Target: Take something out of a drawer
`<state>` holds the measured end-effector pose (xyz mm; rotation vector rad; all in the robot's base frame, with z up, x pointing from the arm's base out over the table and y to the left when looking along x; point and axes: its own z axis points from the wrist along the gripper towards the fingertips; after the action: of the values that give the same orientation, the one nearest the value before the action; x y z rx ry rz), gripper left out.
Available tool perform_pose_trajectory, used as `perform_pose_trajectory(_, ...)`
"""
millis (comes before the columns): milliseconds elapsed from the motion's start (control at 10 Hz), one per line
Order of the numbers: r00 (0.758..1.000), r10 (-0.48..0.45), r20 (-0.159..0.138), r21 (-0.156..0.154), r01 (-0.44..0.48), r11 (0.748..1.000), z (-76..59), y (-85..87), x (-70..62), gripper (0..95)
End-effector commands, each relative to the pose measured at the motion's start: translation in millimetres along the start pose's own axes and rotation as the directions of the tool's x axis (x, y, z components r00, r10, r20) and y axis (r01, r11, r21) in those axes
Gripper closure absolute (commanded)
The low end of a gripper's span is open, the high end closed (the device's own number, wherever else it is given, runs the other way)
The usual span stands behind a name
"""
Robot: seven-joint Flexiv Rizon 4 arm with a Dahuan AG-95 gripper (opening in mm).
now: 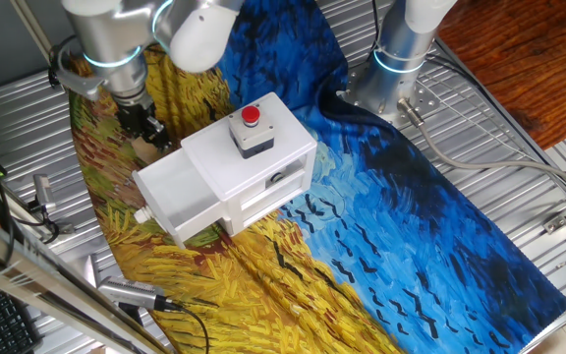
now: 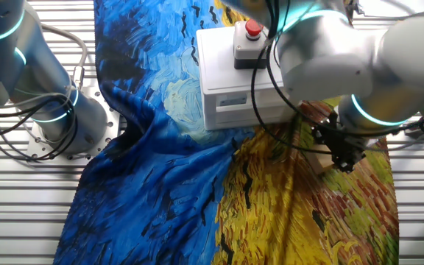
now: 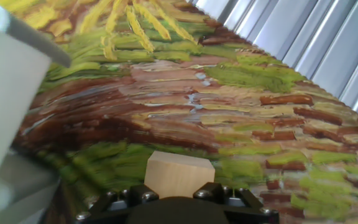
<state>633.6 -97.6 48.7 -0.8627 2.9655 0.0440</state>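
Note:
The tan wooden block [image 3: 179, 174] sits between my fingers just above the painted cloth. My gripper [image 3: 178, 194] is shut on the block. From one fixed view the gripper [image 1: 147, 130] hangs low over the cloth, just behind the open white drawer [image 1: 180, 197] with its small knob [image 1: 141, 213]. The drawer's white wall [image 3: 5, 93] fills the left of the hand view. In the other fixed view the gripper [image 2: 342, 153] and a bit of the block [image 2: 319, 160] show to the right of the white box [image 2: 230, 81]; the arm hides the drawer there.
The white box [image 1: 263, 147] carries a red push-button [image 1: 251, 115] on a grey base. A painted cloth [image 1: 381, 216] covers the table. A second arm's base [image 1: 401, 49] stands at the back. Pen-like tools [image 1: 136, 293] and cables lie at the front left.

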Motion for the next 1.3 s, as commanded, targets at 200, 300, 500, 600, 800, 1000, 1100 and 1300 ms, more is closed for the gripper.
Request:
perform_pose_trajectory(200, 1.000, -0.001, 0.023, 0.002, 0.001, 1.000, 2.7, 0.2, 0.6, 95.0)
perform_pose_trajectory(300, 1.000, 0.000, 0.026, 0.003, -0.001, 1.000, 4.3, 0.1, 0.7, 95.0)
perform_pose_trajectory(500, 1.000, 0.004, 0.024, 0.007, -0.004, 1.000, 8.1, 0.0, 1.0, 95.0)
perform_pose_trajectory(600, 1.000, 0.011, 0.028, 0.001, -0.011, 1.000, 10.0, 0.0, 1.2, 95.0)
perform_pose_trajectory(800, 0.999, 0.019, 0.028, -0.013, -0.018, 1.000, 9.9, 0.0, 1.2, 95.0)
perform_pose_trajectory(1000, 0.999, 0.016, 0.027, -0.014, -0.016, 1.000, 7.0, 0.2, 1.0, 76.0)
perform_pose_trajectory(1100, 1.000, 0.010, 0.025, -0.015, -0.009, 1.000, 2.6, 0.5, 0.8, 38.0)
perform_pose_trajectory(1300, 1.000, 0.005, 0.027, -0.015, -0.005, 1.000, -2.4, 0.9, 0.5, 19.0)
